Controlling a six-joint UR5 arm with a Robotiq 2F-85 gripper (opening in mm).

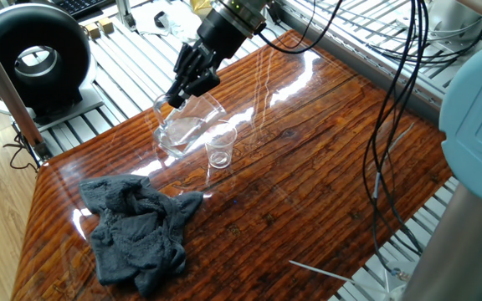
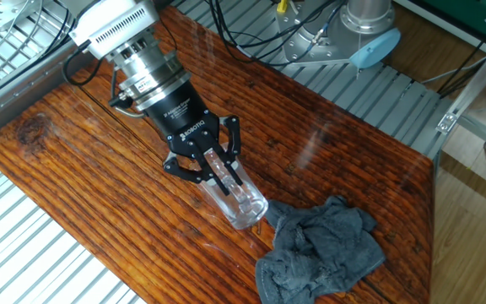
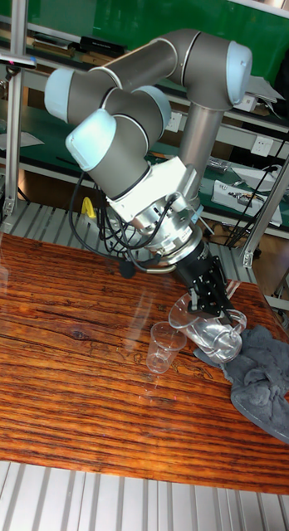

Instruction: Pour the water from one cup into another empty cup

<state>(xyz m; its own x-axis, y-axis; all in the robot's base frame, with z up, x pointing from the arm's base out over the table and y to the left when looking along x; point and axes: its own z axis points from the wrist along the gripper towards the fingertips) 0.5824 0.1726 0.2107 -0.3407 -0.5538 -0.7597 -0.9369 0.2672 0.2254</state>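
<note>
"ROBOTIQ" on tool [image 2: 219, 171] body

The UR5 arm [image 3: 153, 108] is showing grey tube links with pale blue caps at its rounded joints. Black cables [image 3: 120, 236] are looping beside its wrist. Next to them a white ribbed block [image 2: 112, 29] is sitting above a silver ring and a black cylinder bearing white lettering. The black two-finger gripper [image 2: 218, 173] is displaying open linkage bars and slim fingers [image 2: 230, 177].
</note>
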